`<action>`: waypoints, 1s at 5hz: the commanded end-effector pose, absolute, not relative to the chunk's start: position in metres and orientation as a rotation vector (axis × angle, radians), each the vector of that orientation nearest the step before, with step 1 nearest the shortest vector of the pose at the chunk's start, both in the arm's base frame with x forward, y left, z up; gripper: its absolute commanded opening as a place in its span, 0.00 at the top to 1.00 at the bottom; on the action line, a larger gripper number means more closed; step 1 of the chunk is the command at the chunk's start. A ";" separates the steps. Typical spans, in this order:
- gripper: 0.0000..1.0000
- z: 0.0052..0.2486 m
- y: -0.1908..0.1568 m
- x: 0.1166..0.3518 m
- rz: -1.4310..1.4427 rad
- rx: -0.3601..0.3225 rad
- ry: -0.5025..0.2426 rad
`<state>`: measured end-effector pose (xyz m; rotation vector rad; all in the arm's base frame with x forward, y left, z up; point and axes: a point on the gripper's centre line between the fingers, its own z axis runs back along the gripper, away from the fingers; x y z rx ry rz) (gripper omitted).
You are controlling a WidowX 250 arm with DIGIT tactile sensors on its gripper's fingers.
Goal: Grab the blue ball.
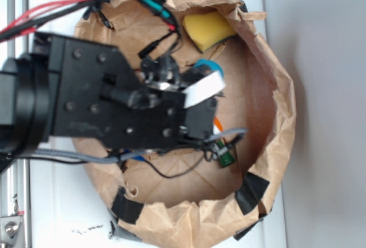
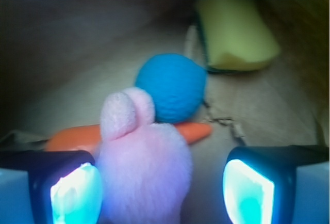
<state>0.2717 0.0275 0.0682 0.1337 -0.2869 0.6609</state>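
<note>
The blue ball point(image 2: 171, 86) is round, teal-blue and fuzzy, lying on the brown paper floor ahead of my gripper point(image 2: 162, 190). In the exterior view only a sliver of the blue ball point(image 1: 207, 65) shows past the arm. My gripper point(image 1: 207, 96) hangs inside the paper bag with its jaws wide open. A pink plush toy point(image 2: 142, 167) lies between the fingers, close to the left pad point(image 2: 76, 193), and I cannot tell whether they touch. The ball lies beyond the plush and outside the jaws.
An orange carrot toy point(image 2: 193, 131) lies across the floor between plush and ball. A yellow sponge wedge point(image 2: 234, 33) rests by the far wall of the bag. The crumpled brown paper bag point(image 1: 274, 88) rings everything. Cables point(image 1: 189, 168) hang under the arm.
</note>
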 end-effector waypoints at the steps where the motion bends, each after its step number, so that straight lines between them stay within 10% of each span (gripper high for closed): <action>1: 0.00 0.089 0.053 0.289 0.744 0.062 -0.223; 3: 0.00 0.083 0.052 0.310 0.774 0.017 -0.177; 5: 0.00 0.029 0.038 0.319 0.783 0.168 -0.231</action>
